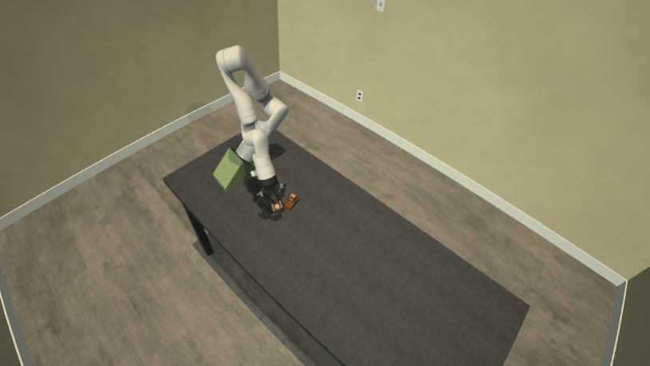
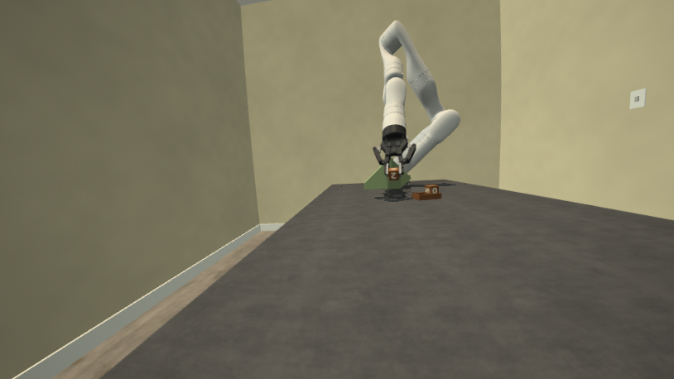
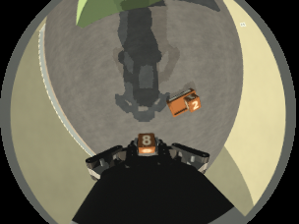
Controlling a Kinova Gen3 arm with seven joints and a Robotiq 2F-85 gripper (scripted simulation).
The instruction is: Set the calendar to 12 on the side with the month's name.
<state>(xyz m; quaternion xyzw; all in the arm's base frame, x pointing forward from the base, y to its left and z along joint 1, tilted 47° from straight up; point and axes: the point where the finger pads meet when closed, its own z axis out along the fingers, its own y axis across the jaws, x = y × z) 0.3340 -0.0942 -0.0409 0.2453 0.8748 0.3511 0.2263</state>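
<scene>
My gripper (image 2: 393, 170) is shut on an orange digit cube (image 2: 393, 174) and holds it above the table, to the left of the tray. The held cube shows a 2 toward the exterior camera and an 8 in the wrist view (image 3: 146, 141). It also shows in the top view (image 1: 276, 206). The small brown tray (image 2: 426, 195) lies flat on the dark table with the second cube (image 2: 431, 189) standing in it, showing a 0 toward the exterior camera. The tray also shows in the top view (image 1: 291, 201) and in the wrist view (image 3: 185, 104).
The table's near-left edge (image 1: 218, 245) is well away.
</scene>
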